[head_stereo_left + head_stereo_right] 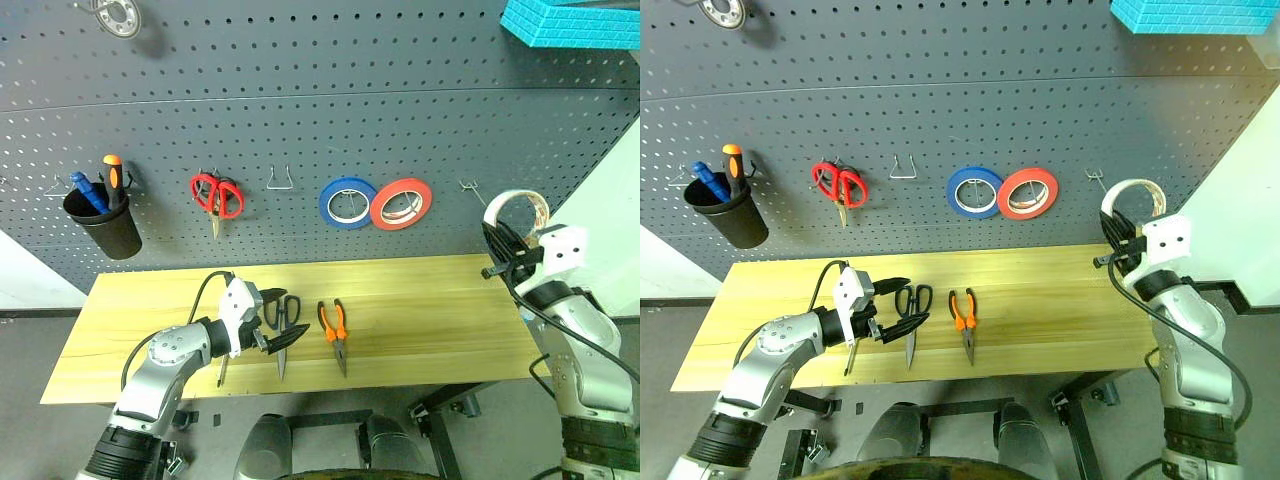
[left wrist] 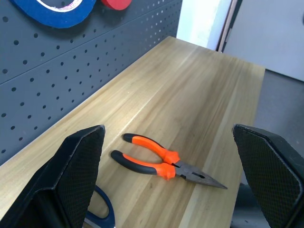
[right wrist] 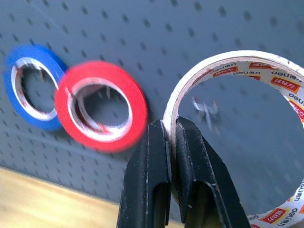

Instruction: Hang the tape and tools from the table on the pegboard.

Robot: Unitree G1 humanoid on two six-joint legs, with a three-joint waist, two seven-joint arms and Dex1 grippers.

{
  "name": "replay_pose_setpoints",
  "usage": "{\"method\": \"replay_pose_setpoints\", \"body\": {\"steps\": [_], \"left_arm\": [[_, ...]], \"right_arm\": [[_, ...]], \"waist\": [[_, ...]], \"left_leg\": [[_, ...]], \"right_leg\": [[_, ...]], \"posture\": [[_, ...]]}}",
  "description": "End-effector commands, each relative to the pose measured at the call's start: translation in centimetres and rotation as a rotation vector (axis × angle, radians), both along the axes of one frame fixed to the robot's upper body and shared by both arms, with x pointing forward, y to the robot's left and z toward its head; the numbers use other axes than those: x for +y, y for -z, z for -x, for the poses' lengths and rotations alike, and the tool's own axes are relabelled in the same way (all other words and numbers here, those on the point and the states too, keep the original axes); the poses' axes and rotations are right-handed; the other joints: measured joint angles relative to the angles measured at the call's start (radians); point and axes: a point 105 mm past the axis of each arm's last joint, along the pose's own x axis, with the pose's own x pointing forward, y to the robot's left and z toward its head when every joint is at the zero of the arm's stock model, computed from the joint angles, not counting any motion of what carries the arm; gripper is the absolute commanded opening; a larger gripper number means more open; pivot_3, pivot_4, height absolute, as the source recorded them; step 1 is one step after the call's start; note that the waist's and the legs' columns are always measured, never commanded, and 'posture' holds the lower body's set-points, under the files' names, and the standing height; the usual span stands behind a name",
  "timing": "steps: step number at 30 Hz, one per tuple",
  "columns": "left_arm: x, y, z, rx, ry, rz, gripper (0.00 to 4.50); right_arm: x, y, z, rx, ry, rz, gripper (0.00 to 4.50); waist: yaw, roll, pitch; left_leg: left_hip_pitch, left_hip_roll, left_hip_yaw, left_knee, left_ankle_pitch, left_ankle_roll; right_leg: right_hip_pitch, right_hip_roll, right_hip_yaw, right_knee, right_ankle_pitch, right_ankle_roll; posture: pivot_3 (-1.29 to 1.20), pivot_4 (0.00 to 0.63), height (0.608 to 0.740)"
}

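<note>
My right gripper [image 1: 498, 243] is shut on the rim of the whitish tape [image 1: 521, 203] and holds the ring upright, off the right end of the table [image 1: 430, 300], in front of the pegboard [image 1: 300, 100]. In the right wrist view a metal hook [image 3: 205, 108] shows through the hole of the tape [image 3: 237, 59]. My left gripper [image 1: 279, 320] stands open well above the dark-handled scissors [image 1: 281, 362], which lie on the table. The orange-and-black pliers [image 2: 164, 164] lie to their right. The screwdriver [image 1: 850, 358] lies partly hidden under my left hand.
On the pegboard hang a black cup [image 1: 110, 228] with blue and orange-handled tools, red scissors [image 1: 216, 195], a bare hook [image 1: 280, 180], a blue roll [image 1: 347, 203] and a red-orange roll [image 1: 401, 204]. Another hook [image 1: 472, 188] sits right of the rolls. A teal block [image 1: 570, 25] juts out top right.
</note>
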Motion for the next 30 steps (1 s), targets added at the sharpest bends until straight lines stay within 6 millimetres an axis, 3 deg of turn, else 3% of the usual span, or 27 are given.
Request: {"method": "replay_pose_setpoints", "body": {"steps": [1, 11, 21, 30], "left_arm": [[-0.1, -0.8, 0.0, -0.042, 0.008, 0.004, 4.5], [0.2, -1.4, 0.3, -0.057, -0.012, 0.023, 4.5], [-0.7, -6.8, 0.3, -0.187, 0.009, 0.266, 4.5], [-0.8, -7.2, 0.7, -0.213, 0.01, 0.331, 4.5]], "right_arm": [[0.9, -1.0, -0.7, -0.045, -0.021, 0.004, 0.02], [1.7, -0.8, -1.7, -0.039, -0.046, -0.001, 0.02], [0.9, -0.7, -2.7, -0.032, -0.022, 0.017, 0.02], [0.8, -0.6, -3.1, -0.03, -0.02, 0.02, 0.02]], "waist": [[0.0, 0.0, 0.0], [0.001, 0.0, 0.0], [0.001, 0.0, 0.0], [0.0, 0.0, 0.0]], "left_leg": [[0.0, 0.0, 0.0, 0.0, 0.0, 0.0], [0.0, 0.0, 0.0, 0.0, 0.0, 0.0], [0.0, 0.0, 0.0, 0.0, 0.0, 0.0], [0.0, 0.0, 0.0, 0.0, 0.0, 0.0]], "right_leg": [[0.0, 0.0, 0.0, 0.0, 0.0, 0.0], [0.0, 0.0, 0.0, 0.0, 0.0, 0.0], [0.0, 0.0, 0.0, 0.0, 0.0, 0.0], [0.0, 0.0, 0.0, 0.0, 0.0, 0.0]], "posture": [[0.31, 0.042, 0.677], [0.33, 0.054, 0.677], [0.33, 0.058, 0.677], [0.33, 0.06, 0.677]]}}
